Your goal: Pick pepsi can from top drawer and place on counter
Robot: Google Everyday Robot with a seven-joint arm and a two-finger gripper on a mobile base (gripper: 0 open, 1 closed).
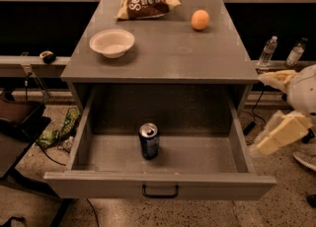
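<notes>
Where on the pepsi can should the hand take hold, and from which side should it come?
Probably grip the pepsi can by its side wall, from above: it stands upright, apart from the walls of the open top drawer. The hand is outside, to the drawer's right.

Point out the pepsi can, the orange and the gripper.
pepsi can [149,145], camera view, blue side of the can
orange [200,19], camera view, middle of the fruit
gripper [280,133], camera view, cream part, right of the top drawer [98,184]
</notes>
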